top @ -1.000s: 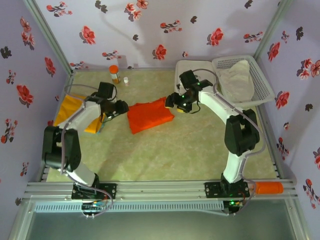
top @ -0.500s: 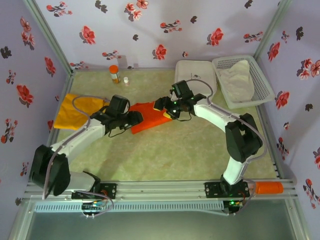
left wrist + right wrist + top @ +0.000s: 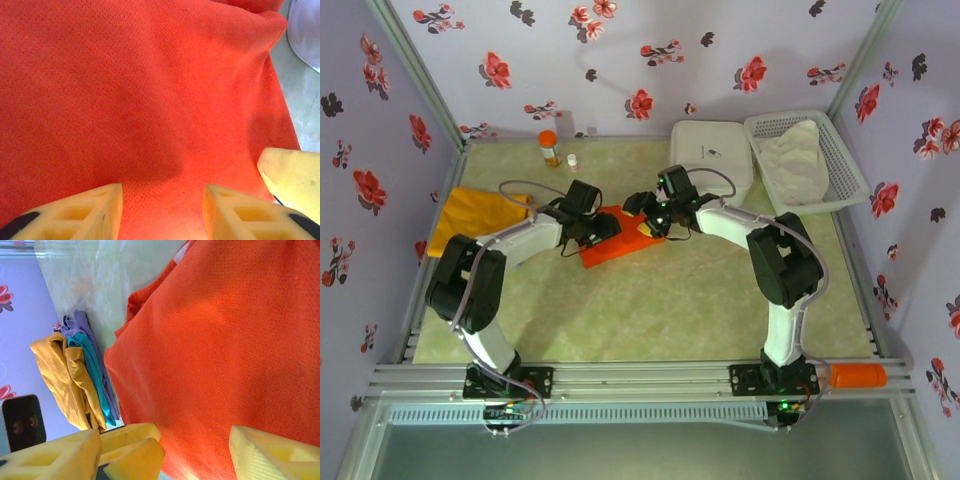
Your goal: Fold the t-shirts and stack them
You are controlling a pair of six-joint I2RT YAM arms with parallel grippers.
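Soft, light and limp, the orange-red tee (image 3: pixel 625 240) lies flat right under both claws — left gripper (image 3: pixel 162 200) and right gripper (image 3: pixel 175 440) each spread wide, gripping nothing — so I'd pinch its doubled edges, the mustard tee (image 3: pixel 470 215) lying well off to the left gripper's outer side.

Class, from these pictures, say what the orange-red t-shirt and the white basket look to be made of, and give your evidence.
The orange-red t-shirt: a soft knit fabric, matte; the left wrist view shows a fine dotted weave and gentle folds. The white basket: probably hard plastic, with a slotted lattice wall and a smooth rim.
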